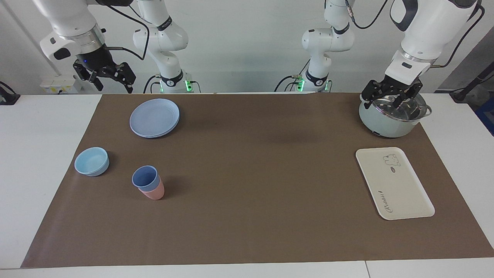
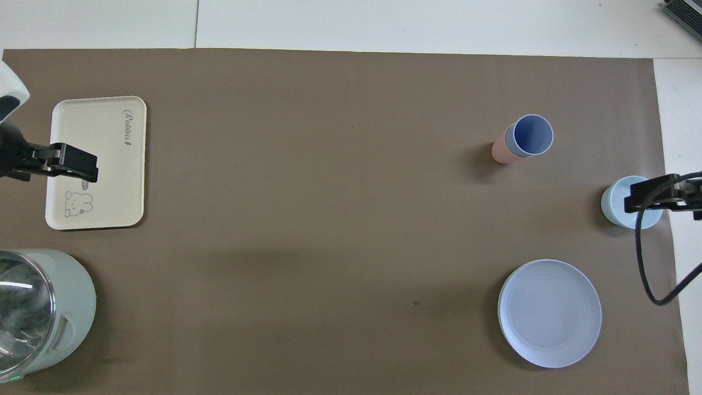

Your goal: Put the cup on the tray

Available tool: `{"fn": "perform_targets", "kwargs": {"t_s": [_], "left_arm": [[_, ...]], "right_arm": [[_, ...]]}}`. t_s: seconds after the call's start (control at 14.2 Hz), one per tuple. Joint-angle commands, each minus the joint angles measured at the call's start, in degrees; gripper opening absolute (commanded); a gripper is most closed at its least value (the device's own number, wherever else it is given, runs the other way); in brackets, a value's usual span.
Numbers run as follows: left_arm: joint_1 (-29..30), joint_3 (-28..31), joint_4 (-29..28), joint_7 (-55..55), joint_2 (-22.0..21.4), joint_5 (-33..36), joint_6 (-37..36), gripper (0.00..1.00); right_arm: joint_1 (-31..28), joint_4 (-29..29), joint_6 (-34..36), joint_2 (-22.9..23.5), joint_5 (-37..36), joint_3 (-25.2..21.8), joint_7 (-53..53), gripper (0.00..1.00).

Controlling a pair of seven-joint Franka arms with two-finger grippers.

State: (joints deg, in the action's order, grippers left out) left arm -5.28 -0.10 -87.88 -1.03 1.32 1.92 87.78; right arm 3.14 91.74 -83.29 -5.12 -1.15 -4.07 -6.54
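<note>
The periwinkle-blue cup (image 1: pixel 145 177) stands upright, nested in a pink tumbler (image 1: pixel 153 192), toward the right arm's end of the table; it also shows in the overhead view (image 2: pixel 531 135). The cream tray (image 1: pixel 393 185) with the bear print lies bare toward the left arm's end, and shows in the overhead view (image 2: pixel 109 137). My left gripper (image 1: pixel 386 101) hangs open and empty over the table near the tray. My right gripper (image 1: pixel 112 87) is raised, open and empty, over the table near the light-blue bowl, well apart from the cup.
A round blue plate (image 1: pixel 154 117) lies nearer to the robots than the cup. A light-blue bowl (image 1: pixel 92 161) sits beside the cup toward the right arm's end. A pale-green pot (image 1: pixel 389 123) with a glass lid stands nearer to the robots than the tray.
</note>
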Motion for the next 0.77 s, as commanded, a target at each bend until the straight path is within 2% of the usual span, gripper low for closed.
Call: {"fn": "perform_targets", "kwargs": {"t_s": [0.0, 0.14, 0.28, 0.56, 0.7], "left_arm": [[0.4, -0.3, -1.6, 0.1, -1.5, 0.7, 0.4, 1.0], [0.4, -0.3, -1.7, 0.0, -1.5, 0.7, 0.4, 1.0], [0.4, -0.3, -1.6, 0.0, -1.5, 0.7, 0.4, 1.0], [0.4, -0.2, -1.6, 0.0, -1.5, 0.6, 0.4, 1.0], [0.4, -0.3, -1.7, 0.0, -1.5, 0.7, 0.4, 1.0]], "right_arm": [[-0.3, 0.3, 0.2, -0.2, 0.4, 0.3, 0.8, 1.0], [-0.4, 0.9, -2.2, -0.2, 1.2, 0.3, 0.8, 1.0], [-0.4, 3.6, -8.3, -0.9, 1.2, 0.3, 1.5, 1.0], [-2.7, 14.1, -23.5, -1.1, 2.4, 0.0, 24.7, 1.0], [-4.7, 19.2, -31.3, -0.9, 10.3, -0.1, 35.9, 1.0]]}}
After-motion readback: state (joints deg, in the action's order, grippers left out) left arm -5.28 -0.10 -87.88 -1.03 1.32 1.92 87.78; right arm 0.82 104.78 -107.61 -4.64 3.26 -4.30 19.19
